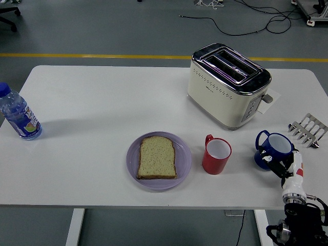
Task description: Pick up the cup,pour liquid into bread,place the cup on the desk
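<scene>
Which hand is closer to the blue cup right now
The right. The right hand is wrapped around the blue cup near the table's right edge. The left hand is not in view at all.

White table (102,97) on grey floor (102,25).
Yellow line (77,55) running across just past the far edge, black cables (241,23) trailing top right, chair base (7,18) peeking in top left, even light.
</scene>
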